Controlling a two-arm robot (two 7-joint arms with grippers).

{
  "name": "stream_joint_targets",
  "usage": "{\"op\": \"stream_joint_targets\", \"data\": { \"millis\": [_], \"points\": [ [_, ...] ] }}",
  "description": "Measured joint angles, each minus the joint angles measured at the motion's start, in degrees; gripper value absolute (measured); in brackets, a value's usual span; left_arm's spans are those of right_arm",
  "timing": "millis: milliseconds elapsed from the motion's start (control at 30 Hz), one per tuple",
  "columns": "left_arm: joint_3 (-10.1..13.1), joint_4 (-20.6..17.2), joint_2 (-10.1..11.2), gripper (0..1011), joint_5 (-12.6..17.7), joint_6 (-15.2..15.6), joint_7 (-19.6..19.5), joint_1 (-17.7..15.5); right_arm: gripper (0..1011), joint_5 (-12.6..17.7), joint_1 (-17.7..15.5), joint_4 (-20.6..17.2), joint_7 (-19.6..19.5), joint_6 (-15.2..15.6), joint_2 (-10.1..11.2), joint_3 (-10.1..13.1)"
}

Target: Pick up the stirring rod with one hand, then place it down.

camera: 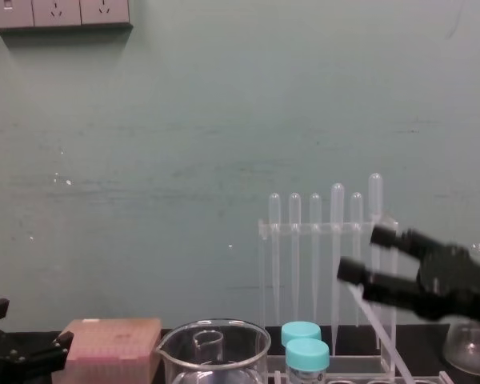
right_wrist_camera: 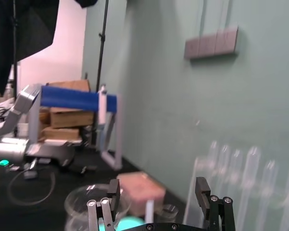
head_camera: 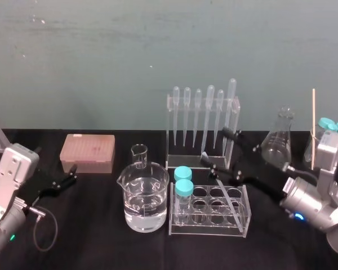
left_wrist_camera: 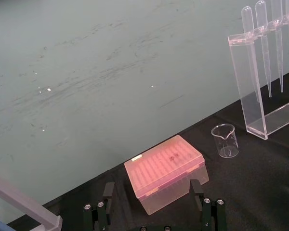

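Note:
The stirring rod (head_camera: 228, 195) is a thin translucent white rod that leans slanted in the clear test tube rack (head_camera: 245, 225), lower end down in a hole. In the chest view the stirring rod (camera: 380, 334) slopes down to the right. My right gripper (head_camera: 215, 145) hovers just above the rod's upper end, between the two racks, open and holding nothing. From the chest, the right gripper (camera: 365, 254) has its fingers spread in front of the pipettes. My left gripper (head_camera: 72, 174) is parked at the far left, open, facing the pink box (left_wrist_camera: 164, 171).
A large beaker of water (head_camera: 143, 198) stands left of the test tube rack, with a small empty beaker (head_camera: 139, 154) behind it. Two blue-capped tubes (head_camera: 183, 181) sit in the rack's left end. The pipette rack (head_camera: 203, 126) stands behind, and a conical flask (head_camera: 279, 139) at the right.

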Motion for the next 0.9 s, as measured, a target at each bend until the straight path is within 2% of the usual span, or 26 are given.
{"op": "stream_joint_targets", "data": {
  "millis": [133,233,267,333,433,600,800,833,867,900],
  "points": [
    [0.0,0.0,0.0,1000,0.0,0.0,0.0,0.0,1003,-2.1,-0.4,-3.4,-3.8,-2.1,0.4,1.8],
    [0.0,0.0,0.0,1000,0.0,0.0,0.0,0.0,1003,-3.3,-1.2,-5.3,-7.0,-2.1,0.6,3.5],
    [0.0,0.0,0.0,1000,0.0,0.0,0.0,0.0,1003,-3.3,-1.2,-5.3,-7.0,-2.1,0.6,3.5],
    [0.0,0.0,0.0,1000,0.0,0.0,0.0,0.0,1003,-4.3,-2.2,-6.6,-10.0,-1.2,0.8,4.8],
    [0.0,0.0,0.0,1000,0.0,0.0,0.0,0.0,1003,-5.6,-4.3,-7.8,-13.8,1.4,1.7,6.7],
    [0.0,0.0,0.0,1000,0.0,0.0,0.0,0.0,1003,-7.0,-7.2,-9.0,-15.9,4.4,3.1,7.7],
    [0.0,0.0,0.0,1000,0.0,0.0,0.0,0.0,1003,-8.2,-10.1,-9.4,-16.6,10.0,4.3,7.5],
    [0.0,0.0,0.0,1000,0.0,0.0,0.0,0.0,1003,-8.2,-10.1,-9.4,-16.6,10.0,4.3,7.5],
    [0.0,0.0,0.0,1000,0.0,0.0,0.0,0.0,1003,-8.6,-10.5,-9.1,-16.6,11.8,4.4,7.1],
    [0.0,0.0,0.0,1000,0.0,0.0,0.0,0.0,1003,-8.7,-10.5,-9.0,-16.6,12.3,4.4,6.9]
  ]
}}
